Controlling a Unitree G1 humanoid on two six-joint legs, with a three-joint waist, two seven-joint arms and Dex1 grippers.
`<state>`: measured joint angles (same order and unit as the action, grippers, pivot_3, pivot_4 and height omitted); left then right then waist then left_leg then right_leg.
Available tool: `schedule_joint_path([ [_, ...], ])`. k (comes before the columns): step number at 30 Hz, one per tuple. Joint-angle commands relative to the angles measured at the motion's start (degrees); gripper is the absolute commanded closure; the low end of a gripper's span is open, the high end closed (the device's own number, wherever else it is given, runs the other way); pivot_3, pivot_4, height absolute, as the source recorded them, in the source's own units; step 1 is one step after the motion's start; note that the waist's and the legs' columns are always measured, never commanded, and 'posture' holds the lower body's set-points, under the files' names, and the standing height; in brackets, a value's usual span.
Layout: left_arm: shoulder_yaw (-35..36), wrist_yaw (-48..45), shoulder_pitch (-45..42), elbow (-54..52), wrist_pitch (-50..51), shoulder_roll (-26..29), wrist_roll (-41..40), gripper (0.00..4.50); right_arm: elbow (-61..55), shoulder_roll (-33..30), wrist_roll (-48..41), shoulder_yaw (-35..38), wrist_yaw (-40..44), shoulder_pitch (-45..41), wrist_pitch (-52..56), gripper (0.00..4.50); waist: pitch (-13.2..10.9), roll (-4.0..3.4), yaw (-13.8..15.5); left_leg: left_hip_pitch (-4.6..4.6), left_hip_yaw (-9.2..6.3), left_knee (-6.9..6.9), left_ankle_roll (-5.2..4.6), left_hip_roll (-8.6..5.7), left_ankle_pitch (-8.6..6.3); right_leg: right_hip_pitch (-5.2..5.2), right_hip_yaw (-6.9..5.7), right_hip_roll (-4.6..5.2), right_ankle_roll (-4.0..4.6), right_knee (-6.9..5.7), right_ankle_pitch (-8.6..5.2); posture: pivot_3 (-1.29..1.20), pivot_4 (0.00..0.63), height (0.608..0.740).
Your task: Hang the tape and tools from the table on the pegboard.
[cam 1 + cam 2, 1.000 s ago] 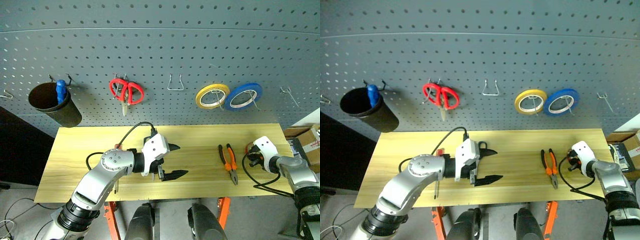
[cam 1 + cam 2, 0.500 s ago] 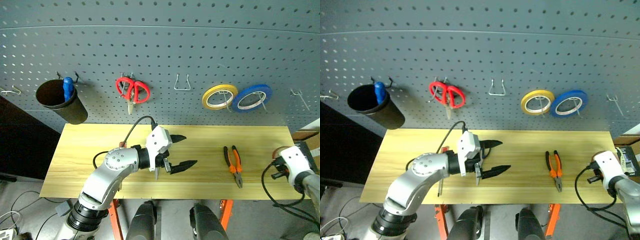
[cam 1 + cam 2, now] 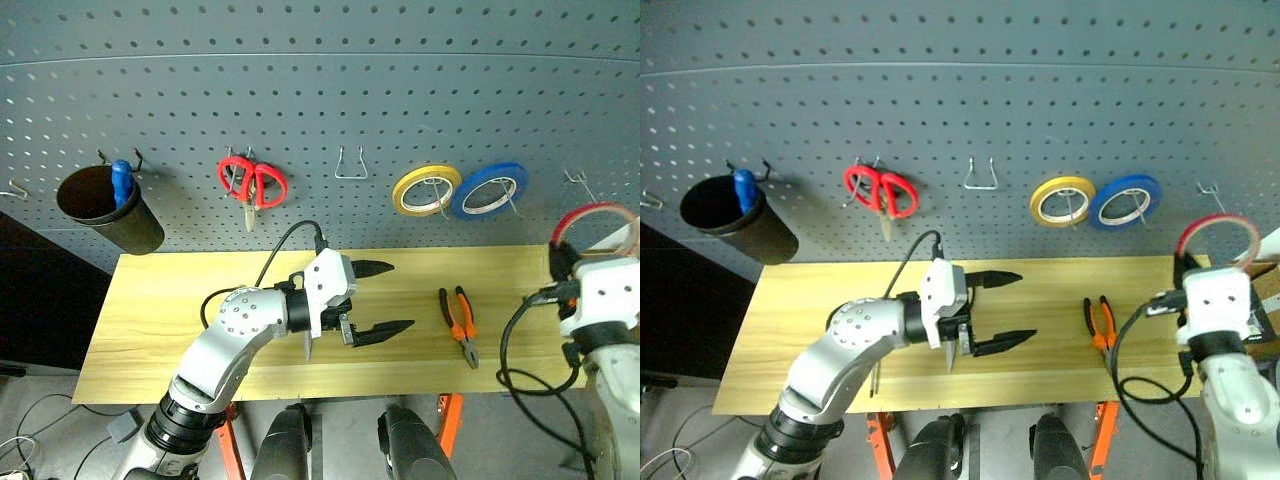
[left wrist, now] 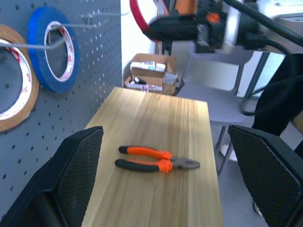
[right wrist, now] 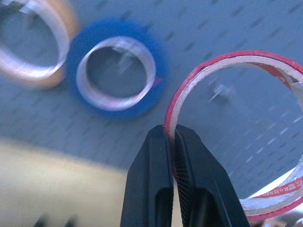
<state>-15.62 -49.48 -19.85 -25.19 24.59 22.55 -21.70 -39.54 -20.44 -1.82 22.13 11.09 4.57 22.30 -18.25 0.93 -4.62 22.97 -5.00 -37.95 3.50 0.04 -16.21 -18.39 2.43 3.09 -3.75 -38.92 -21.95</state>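
Observation:
My right gripper (image 5: 172,130) is shut on the rim of the thin red tape (image 5: 236,132) and holds the ring upright at the table's right end, in front of the pegboard (image 3: 300,90). A bare metal hook (image 5: 220,92) shows through the ring's middle. Over the middle of the pale wooden table (image 3: 160,300) my left gripper (image 3: 400,296) hovers open and holds nothing, pointing toward the right. The orange-and-black pliers (image 3: 458,325) lie flat on the table between the two grippers. A thin screwdriver shaft (image 3: 876,380) peeks out below my left forearm.
On the pegboard hang a black cup with a blue-handled tool (image 3: 105,205), red scissors (image 3: 252,182), a yellow tape roll (image 3: 425,190) and a blue tape roll (image 3: 487,190). A bare wire hook (image 3: 350,165) sits mid-board. Cardboard boxes (image 4: 149,75) stand beyond the table's right end.
My right gripper has risen from the table's right end up to the pegboard's lower hooks, carrying the red tape. The left gripper drifted slightly up and right, still open.

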Motion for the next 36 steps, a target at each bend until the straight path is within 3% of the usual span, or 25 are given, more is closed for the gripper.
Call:
schedule_joint_path([
  [1, -0.72, -0.04, -0.11, -1.77, -0.84, -0.27, -0.43, 0.00, 5.80, -2.04, -2.93, 4.18, 0.38, -4.16, -1.01, 4.45, 0.00, 0.00, -0.12, -0.01, 0.03, 0.01, -0.01, -0.05, 0.00, 0.00, 0.01, 0.01, 0.00, 0.01, 0.00, -0.13, 0.322, 0.740],
  [13, -0.88, 0.88, -0.05, -1.51, -1.39, -0.29, 0.72, 0.00, 26.14, -4.89, -12.85, 5.37, 5.63, -17.28, -2.56, 4.45, 0.00, 0.00, -0.15, -0.01, 0.08, -0.01, -0.09, -0.21, 0.03, -0.01, 0.07, 0.06, 0.00, -0.04, 0.00, -0.10, 0.316, 0.740],
  [14, -0.81, 1.08, -0.03, -1.43, -1.56, -0.37, 0.87, 0.00, 26.43, -5.01, -12.75, 4.86, 5.66, -17.29, -2.45, 4.03, 0.00, 0.00, -0.15, 0.00, 0.08, -0.01, -0.09, -0.20, 0.03, -0.01, 0.07, 0.06, 0.01, -0.02, 0.00, -0.10, 0.316, 0.740],
  [16, -0.66, 1.41, 0.10, -1.24, -1.76, -0.43, 1.01, 0.00, 26.32, -5.13, -12.04, 3.79, 5.69, -16.76, -2.92, 3.72, 0.00, 0.00, -0.14, 0.02, 0.08, 0.00, -0.09, -0.19, 0.03, -0.02, 0.06, 0.07, 0.00, -0.01, 0.00, -0.10, 0.314, 0.740],
  [22, 0.29, 1.81, 0.93, 0.17, -3.03, 0.41, 1.89, 0.00, 21.48, -4.52, -10.93, 1.64, 4.64, -12.04, -2.36, 1.85, 0.00, 0.00, 0.02, 0.03, 0.05, 0.00, -0.09, -0.14, 0.03, -0.02, 0.03, 0.08, 0.00, 0.00, 0.00, -0.11, 0.314, 0.740],
  [27, 1.10, -1.21, 3.54, 3.80, -10.10, 6.99, 7.29, 0.00, 11.22, -1.95, -9.25, -1.42, 2.09, -1.21, 3.02, 0.20, 0.00, -0.01, -0.06, 0.03, 0.03, 0.07, -0.08, -0.06, 0.04, -0.06, 0.03, 0.06, 0.00, -0.02, 0.00, -0.11, 0.317, 0.740],
  [28, 1.57, -3.34, 4.99, 5.49, -12.62, 10.15, 8.49, 0.00, 7.75, -1.19, -9.88, -3.06, 1.17, 1.68, 8.13, 0.01, 0.00, -0.02, -0.10, 0.03, 0.03, 0.08, -0.08, -0.02, 0.04, -0.09, 0.03, 0.04, 0.00, -0.01, 0.00, -0.11, 0.318, 0.740],
  [31, 3.21, -9.04, 7.40, 8.98, -14.41, 16.33, 7.25, 0.00, 1.50, 1.13, -13.82, -9.35, -0.25, 3.67, 21.04, 0.01, 0.01, -0.07, -0.56, 0.01, 0.03, 0.12, -0.07, 0.16, 0.04, -0.19, 0.15, 0.01, 0.01, -0.07, 0.00, -0.12, 0.320, 0.740],
  [36, 3.27, -13.78, 6.15, 10.08, -13.77, 17.89, 4.47, 0.00, 4.17, 5.94, -14.88, -12.31, -4.97, -1.51, 34.48, 0.01, -0.07, -0.15, -0.14, 0.10, 0.00, 0.10, -0.25, 0.26, 0.10, -0.47, 0.25, -0.03, 0.21, -0.17, 0.21, -0.12, 0.313, 0.740],
])
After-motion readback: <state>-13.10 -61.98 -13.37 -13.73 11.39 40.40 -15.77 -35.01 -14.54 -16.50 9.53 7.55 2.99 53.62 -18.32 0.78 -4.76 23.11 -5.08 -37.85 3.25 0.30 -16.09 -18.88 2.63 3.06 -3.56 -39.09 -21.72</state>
